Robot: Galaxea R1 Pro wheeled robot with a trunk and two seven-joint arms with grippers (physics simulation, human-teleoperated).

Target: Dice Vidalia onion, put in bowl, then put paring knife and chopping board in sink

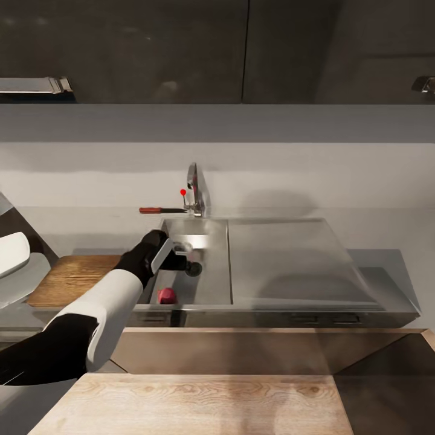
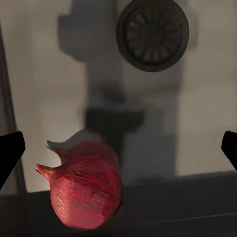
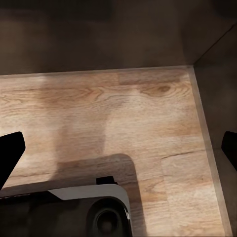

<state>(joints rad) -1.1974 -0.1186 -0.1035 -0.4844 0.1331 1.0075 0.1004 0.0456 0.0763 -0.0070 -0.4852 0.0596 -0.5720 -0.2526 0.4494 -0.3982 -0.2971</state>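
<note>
So the Vidalia onion (image 2: 85, 193) is sitting in the sink (image 1: 211, 284) by the near wall, your left gripper (image 1: 181, 257) hanging spread wide above it, not touching, and your right gripper (image 3: 118, 148) is spread wide over the wood floor (image 3: 123, 113).

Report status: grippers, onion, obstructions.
Left gripper open over the sink, empty. Right gripper open, down by the floor. Vidalia onion still in the basin, by its near wall. Nothing blocking.

kitchen | steel sink (image 1: 199, 284) with faucet (image 1: 196, 190) | dark upper cabinets (image 1: 181, 48)
</note>
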